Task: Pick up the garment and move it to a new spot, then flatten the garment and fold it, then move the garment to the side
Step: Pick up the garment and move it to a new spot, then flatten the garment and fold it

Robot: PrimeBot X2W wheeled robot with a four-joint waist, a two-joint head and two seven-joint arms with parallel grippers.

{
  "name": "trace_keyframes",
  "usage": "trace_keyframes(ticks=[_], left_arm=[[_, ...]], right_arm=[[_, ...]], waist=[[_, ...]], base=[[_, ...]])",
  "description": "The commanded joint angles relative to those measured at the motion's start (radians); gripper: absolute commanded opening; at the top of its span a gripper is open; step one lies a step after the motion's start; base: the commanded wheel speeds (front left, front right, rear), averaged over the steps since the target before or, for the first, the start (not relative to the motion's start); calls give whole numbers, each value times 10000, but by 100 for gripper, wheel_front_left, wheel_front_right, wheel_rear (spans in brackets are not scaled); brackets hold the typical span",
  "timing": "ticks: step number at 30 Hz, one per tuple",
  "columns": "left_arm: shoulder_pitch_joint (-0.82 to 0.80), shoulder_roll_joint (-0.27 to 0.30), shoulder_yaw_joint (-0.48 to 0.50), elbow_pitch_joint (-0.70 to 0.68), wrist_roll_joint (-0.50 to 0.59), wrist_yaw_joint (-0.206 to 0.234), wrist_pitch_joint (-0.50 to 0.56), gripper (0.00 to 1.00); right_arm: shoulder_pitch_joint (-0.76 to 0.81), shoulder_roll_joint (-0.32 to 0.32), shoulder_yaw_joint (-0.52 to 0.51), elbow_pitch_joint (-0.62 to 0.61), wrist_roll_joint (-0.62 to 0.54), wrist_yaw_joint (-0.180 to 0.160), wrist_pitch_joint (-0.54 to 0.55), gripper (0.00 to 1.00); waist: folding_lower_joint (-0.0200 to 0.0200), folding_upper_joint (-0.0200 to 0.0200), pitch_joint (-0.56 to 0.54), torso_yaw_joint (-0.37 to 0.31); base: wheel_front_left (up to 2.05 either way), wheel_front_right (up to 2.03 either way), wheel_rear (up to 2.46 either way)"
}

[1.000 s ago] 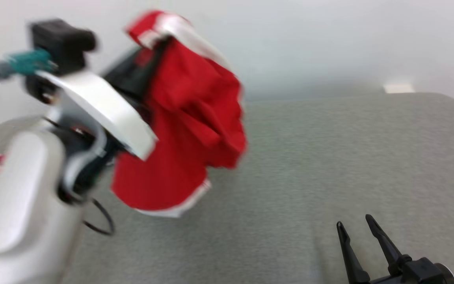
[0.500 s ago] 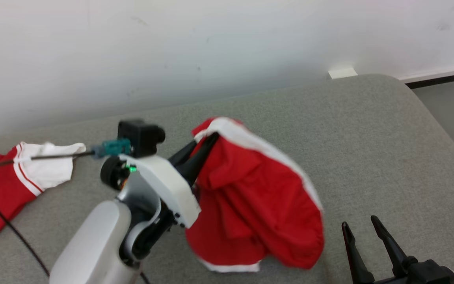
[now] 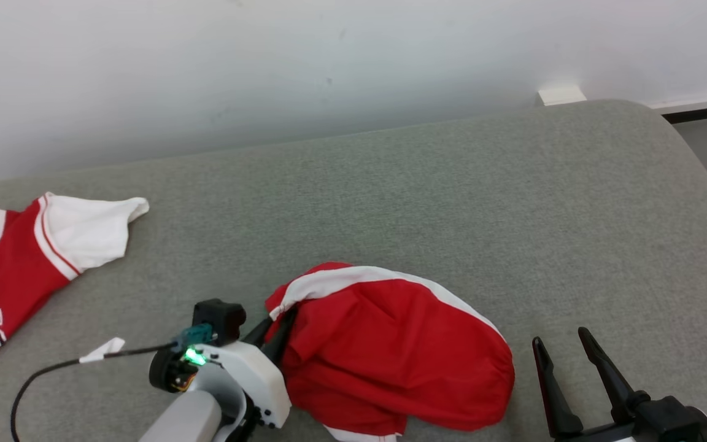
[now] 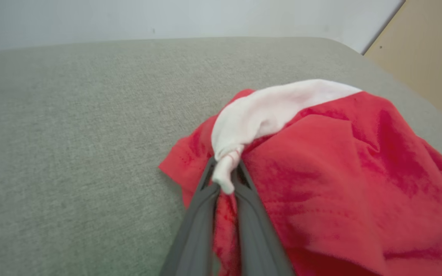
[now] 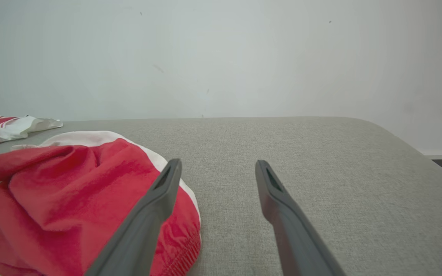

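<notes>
Setting the garment down near the front edge of the worktop, about mid-width, the left tool pinched a bunched end of the white band between jaws drawn almost together. The red cloth lay in a rumpled mound, folded over itself, with the band arching across its far side. The right tool stood wide and empty just right of the mound, toward the front right corner, apart from the cloth. A jersey lay at the left edge, well apart from the garment.

The move to a new spot appeared nearly complete; release and flattening remained. A good release would probably call for the mound to rest fully on the worktop before the jaws part. The left tool should then back out along its own fingers, so that the band does not snag and drag. Because the cloth was doubled, flattening would likely go best with one tool at each end of the band, drawing them apart. The jersey should be left undisturbed.
</notes>
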Motion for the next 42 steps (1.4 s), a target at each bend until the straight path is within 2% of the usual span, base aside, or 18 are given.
trace_keyframes(ticks=[1,4,7,15,22,25,33,42], left_arm=[[-145,-105,44,244,174,131,-540,100],[-185,-313,121,354,434,418,-1290,100],[166,-416,273,-170,732,805,-1529,100],[2549,-438,1584,-3629,1688,1514,-1532,100],[4762,-647,2777,-5292,2714,1946,-1535,100],[5227,-786,3108,-5424,2931,1929,-1535,100],[6145,-1221,4086,-5781,3642,1455,-1536,100],[6208,-1385,4387,-5661,3971,1110,-1537,100]], right_arm=[[-63,-29,-39,29,-132,-28,8,100],[-4,-109,-148,-6,-154,-28,8,100],[125,-176,-314,-140,-173,-28,9,100],[540,-341,-845,-480,-278,-28,9,100],[1050,-396,-1409,-519,-308,-28,9,100],[1206,-365,-1567,-470,-336,-28,9,100],[1547,-197,-1745,-110,-235,-28,9,100],[1328,-100,-1520,66,-209,-28,9,100]], waist=[[0,-1,-71,183],[0,-1,-207,421],[0,-1,-395,692],[0,-1,-961,1376],[0,-1,-1303,1846],[0,-1,-1379,1946],[0,-1,-1533,2102],[0,-1,-1542,1987]], base=[[0,0,0],[0,0,0],[0,0,0],[0,0,0],[0,0,0],[0,0,0],[0,0,0],[0,0,0]])
